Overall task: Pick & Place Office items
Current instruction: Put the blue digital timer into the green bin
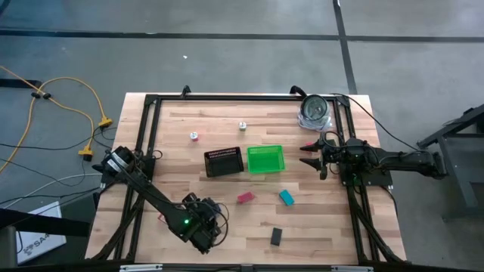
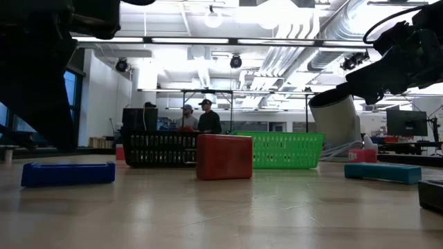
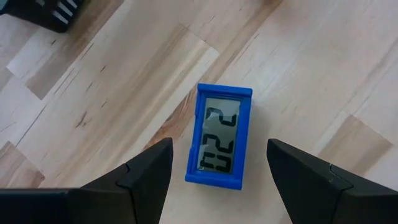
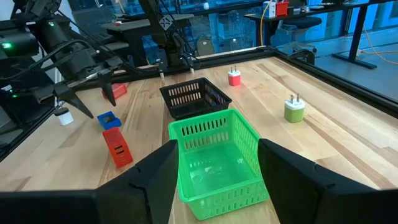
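Observation:
A blue block with a grey digit display (image 3: 221,137) lies flat on the wood. My left gripper (image 3: 219,149) is open above it near the table's near edge (image 1: 214,224), one finger on either side and not touching. In the low view the same blue block (image 2: 68,173) sits at the left. A red block (image 1: 245,197) (image 2: 223,157), a teal block (image 1: 286,197) and a black block (image 1: 277,236) rest on the table. A small pink round piece (image 1: 194,136) and a pale one (image 1: 243,126) stand toward the far side. My right gripper (image 1: 310,155) (image 4: 217,155) is open, just right of the green bin.
The black mesh tray (image 1: 224,162) and the green bin (image 1: 265,159) stand side by side at the table's middle. A shiny silver round object (image 1: 314,112) sits at the far right corner. People stand in the room beyond the table (image 2: 197,119).

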Robot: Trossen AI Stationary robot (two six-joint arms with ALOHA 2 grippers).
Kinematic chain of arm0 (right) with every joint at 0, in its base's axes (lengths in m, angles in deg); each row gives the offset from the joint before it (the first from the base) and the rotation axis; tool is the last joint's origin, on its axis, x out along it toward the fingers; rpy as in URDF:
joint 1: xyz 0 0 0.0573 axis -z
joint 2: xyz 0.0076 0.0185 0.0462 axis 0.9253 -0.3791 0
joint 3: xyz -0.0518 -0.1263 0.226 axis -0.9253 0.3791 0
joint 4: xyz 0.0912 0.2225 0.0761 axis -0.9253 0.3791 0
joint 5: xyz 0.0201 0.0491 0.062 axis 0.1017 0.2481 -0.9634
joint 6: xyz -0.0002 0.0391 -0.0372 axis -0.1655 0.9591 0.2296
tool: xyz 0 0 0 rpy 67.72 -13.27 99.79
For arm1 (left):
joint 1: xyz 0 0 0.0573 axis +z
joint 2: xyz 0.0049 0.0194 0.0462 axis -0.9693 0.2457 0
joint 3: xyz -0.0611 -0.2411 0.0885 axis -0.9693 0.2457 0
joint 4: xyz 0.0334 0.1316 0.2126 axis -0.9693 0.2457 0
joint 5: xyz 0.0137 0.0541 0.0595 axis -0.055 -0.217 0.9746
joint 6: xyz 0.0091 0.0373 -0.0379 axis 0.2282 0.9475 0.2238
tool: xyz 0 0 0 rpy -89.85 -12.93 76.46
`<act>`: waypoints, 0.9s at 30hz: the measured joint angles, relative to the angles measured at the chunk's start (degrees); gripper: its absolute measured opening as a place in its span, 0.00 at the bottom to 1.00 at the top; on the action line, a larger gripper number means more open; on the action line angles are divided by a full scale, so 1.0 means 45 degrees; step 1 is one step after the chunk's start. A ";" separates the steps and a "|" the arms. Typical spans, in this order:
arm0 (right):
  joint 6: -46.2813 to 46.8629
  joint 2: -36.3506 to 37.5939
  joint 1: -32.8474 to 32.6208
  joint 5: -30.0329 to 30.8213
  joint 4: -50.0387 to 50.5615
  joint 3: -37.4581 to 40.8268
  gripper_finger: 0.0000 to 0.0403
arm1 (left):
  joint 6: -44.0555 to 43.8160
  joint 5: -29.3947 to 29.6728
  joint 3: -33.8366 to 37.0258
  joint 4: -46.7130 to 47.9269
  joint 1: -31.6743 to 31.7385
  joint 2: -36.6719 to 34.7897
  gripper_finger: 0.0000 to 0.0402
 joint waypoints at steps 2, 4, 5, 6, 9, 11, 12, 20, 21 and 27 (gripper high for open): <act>0.0000 0.0000 0.0004 0.0000 0.0000 0.0000 0.51 | 0.0008 0.0005 0.0000 0.0059 -0.0024 0.0000 0.63; -0.0002 0.0000 0.0004 -0.0001 0.0002 -0.0005 0.51 | 0.0010 0.0018 0.0000 0.0128 -0.0063 0.0000 0.63; -0.0001 0.0000 0.0001 -0.0002 0.0003 -0.0001 0.51 | 0.0009 0.0045 0.0000 0.0141 -0.0086 0.0000 0.63; 0.0000 0.0000 0.0001 -0.0001 0.0000 -0.0002 0.51 | -0.0013 0.0062 0.0000 0.0150 -0.0099 0.0000 0.63; 0.0000 0.0000 0.0004 -0.0004 0.0005 0.0000 0.51 | -0.0269 0.0126 0.0000 0.0400 -0.0100 0.0000 0.63; -0.0004 0.0000 0.0000 -0.0004 0.0001 -0.0004 0.51 | -0.0453 0.0096 0.0000 0.0612 -0.0103 0.0005 0.63; -0.0002 0.0000 0.0004 0.0000 0.0000 -0.0003 0.51 | -0.0527 0.0060 0.0000 0.0601 -0.0104 0.0005 0.63; -0.0004 0.0000 0.0004 -0.0004 0.0000 -0.0004 0.51 | -0.0558 0.0019 0.0000 0.0568 -0.0279 0.0005 0.63; -0.0001 0.0000 0.0004 0.0000 0.0001 -0.0005 0.51 | -0.0634 0.0034 0.0000 0.0571 -0.0304 0.0005 0.63; 0.0000 0.0000 0.0003 -0.0004 0.0000 -0.0002 0.51 | -0.0884 0.0097 0.0000 0.0573 -0.0343 0.0005 0.63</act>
